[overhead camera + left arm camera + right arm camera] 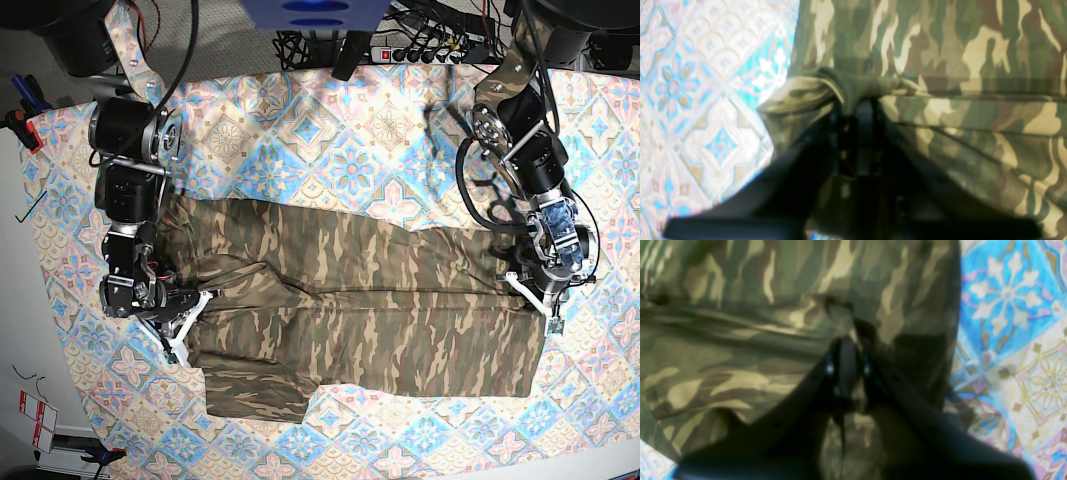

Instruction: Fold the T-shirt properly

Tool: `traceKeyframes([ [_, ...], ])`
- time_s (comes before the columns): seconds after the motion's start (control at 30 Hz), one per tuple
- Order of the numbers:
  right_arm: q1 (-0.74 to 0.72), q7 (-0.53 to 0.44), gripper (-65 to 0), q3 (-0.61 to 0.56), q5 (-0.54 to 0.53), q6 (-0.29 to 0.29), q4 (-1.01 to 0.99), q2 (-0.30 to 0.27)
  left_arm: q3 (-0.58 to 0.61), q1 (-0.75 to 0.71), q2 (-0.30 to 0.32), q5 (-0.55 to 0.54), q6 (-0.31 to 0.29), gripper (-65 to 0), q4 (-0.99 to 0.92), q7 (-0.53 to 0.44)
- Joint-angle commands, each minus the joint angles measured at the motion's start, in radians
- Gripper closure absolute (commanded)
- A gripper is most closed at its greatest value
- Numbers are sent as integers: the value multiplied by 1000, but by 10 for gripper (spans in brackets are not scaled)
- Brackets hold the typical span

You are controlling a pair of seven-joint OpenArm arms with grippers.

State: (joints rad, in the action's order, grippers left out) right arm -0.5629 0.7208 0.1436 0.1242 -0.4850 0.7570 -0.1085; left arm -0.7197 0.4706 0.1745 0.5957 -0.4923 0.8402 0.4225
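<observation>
The camouflage T-shirt (pixel 360 300) lies spread wide across the patterned tablecloth (pixel 330 140), with a flap hanging toward the front left. My left gripper (pixel 522 288) is at the shirt's right edge in the base view. In the left wrist view the left gripper (pixel 862 103) is shut on a bunched fold of the shirt (pixel 940 50). My right gripper (pixel 195 308) is at the shirt's left edge. In the right wrist view the right gripper (pixel 848 343) is shut on a pinch of the shirt (pixel 740 290). No white mark shows.
A power strip (pixel 430 48) with cables lies past the back edge of the table. A red clamp (pixel 15 125) and a hex key (pixel 30 208) lie on the white surface at the left. The tablecloth shows beside the shirt in both wrist views (pixel 700 83) (pixel 1013 306).
</observation>
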Motion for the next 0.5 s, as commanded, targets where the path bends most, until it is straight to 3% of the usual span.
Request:
traceKeyframes([
  [0.0, -46, -25, -93, 0, -5, 6, 14, -12, 1, 27, 17, -6, 14, -158, 15, -20],
  [0.13, -67, -68, -219, 0, -5, 6, 20, -12, 1, 23, 17, -6, 14, -346, 15, -20],
  [0.2, -73, -88, -276, 0, -5, 6, 20, -12, 1, 23, 17, -6, 14, -401, 17, -20],
  [0.33, -92, -117, -376, 0, -5, 6, 31, -10, 1, 23, 18, -6, 14, -428, 20, -20],
  [0.47, -92, -145, -409, 0, -5, 6, 95, -7, 1, 29, 18, -15, 14, -428, 29, -21],
])
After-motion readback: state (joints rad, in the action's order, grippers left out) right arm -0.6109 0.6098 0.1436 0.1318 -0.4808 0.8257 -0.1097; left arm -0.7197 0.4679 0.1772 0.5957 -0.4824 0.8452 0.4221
